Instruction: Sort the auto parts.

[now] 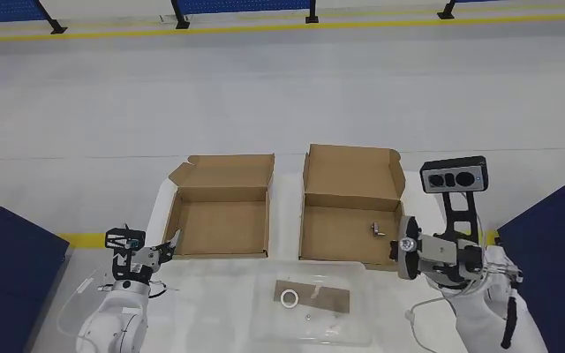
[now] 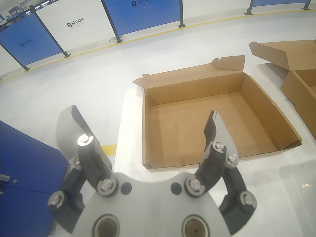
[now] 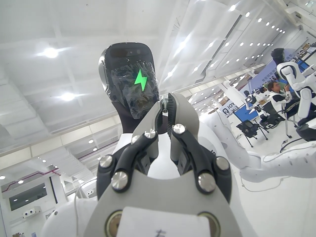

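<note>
Left hand [image 1: 168, 245] [image 2: 143, 112]: fingers apart and holding nothing, over the desk's [image 1: 212, 282] left edge, just off the front left corner of the left box [image 1: 221, 228] [image 2: 197, 129]. The floor of this box is bare.

Right hand [image 1: 408, 244] [image 3: 166, 99]: turned upward near the desk's right edge, at the front right corner of the right box [image 1: 340, 234]. Its fingers are clamped on a small threaded part [image 3: 164, 104] at their tips.

A metal part [image 1: 377, 229] lies inside the right box near its right wall, close to the right hand and well apart from the left.

Clear tray [image 1: 344, 326]: at the middle of the front edge, between the hands. It holds a cardboard sheet [image 1: 327, 298] with a white ring [image 1: 288, 300] on it.
</note>
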